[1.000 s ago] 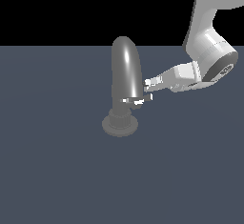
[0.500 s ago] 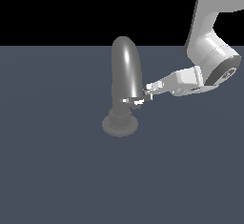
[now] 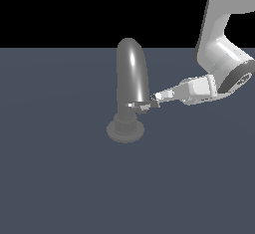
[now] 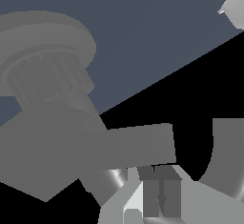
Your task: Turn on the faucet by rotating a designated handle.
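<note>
The faucet is a tall glossy grey arched spout on a round stepped base in the middle of the exterior view. Its handle, a short thin lever with a white tip, sticks out sideways low on the spout toward the exterior view's right. My gripper reaches in from that side, and its tips meet the handle's outer end. In the wrist view the handle is a flat grey bar lying just past my gripper. The two dark fingers are pressed together with nothing between them.
The faucet stands on a flat dark blue-grey floor. My white arm comes down from the exterior view's upper right. The ribbed faucet base fills one side of the wrist view.
The arm's wrist and upper links have shifted slightly toward the exterior view's right while the fingertips have come down onto the handle's end. The handle looks nearly unchanged.
</note>
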`<action>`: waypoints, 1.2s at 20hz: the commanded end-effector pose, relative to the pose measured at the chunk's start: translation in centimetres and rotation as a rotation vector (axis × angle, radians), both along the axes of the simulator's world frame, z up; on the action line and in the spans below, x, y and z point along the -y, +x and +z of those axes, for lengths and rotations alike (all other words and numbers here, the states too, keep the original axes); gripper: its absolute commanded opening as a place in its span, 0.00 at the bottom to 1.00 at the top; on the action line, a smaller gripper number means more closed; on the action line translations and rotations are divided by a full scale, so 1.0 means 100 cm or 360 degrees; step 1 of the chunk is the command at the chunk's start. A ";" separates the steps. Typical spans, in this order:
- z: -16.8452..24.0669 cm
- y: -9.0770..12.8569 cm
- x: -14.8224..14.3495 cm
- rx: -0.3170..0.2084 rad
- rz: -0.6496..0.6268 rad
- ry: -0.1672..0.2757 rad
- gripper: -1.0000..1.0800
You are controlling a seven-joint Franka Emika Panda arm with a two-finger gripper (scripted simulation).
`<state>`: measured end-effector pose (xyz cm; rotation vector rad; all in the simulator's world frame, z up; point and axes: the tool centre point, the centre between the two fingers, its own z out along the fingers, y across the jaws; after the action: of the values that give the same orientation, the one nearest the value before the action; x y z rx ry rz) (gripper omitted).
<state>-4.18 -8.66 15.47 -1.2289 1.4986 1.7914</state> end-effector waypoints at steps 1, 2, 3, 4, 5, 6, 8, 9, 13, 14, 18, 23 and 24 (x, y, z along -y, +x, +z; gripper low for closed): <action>-0.013 -0.003 0.001 -0.0014 -0.0001 0.0000 0.00; -0.019 -0.005 0.001 -0.0018 -0.0002 0.0000 0.00; -0.026 -0.006 0.002 -0.0023 -0.0003 0.0001 0.00; -0.032 -0.007 0.002 -0.0027 -0.0003 0.0001 0.00; -0.039 -0.009 0.003 -0.0031 -0.0004 0.0001 0.00; -0.045 -0.010 0.003 -0.0035 -0.0004 0.0001 0.00; -0.058 -0.013 0.004 -0.0043 -0.0006 0.0001 0.00; -0.064 -0.014 0.005 -0.0047 -0.0006 0.0001 0.00; -0.034 0.002 0.000 0.0054 0.0023 0.0019 0.00; -0.038 0.003 -0.001 0.0049 0.0022 0.0018 0.00; -0.053 0.007 -0.002 0.0029 0.0016 0.0015 0.00; -0.072 0.011 -0.004 0.0005 0.0009 0.0011 0.00; -0.076 0.012 -0.004 0.0001 0.0008 0.0010 0.00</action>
<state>-3.64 -8.60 10.11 -1.2420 1.4573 1.8204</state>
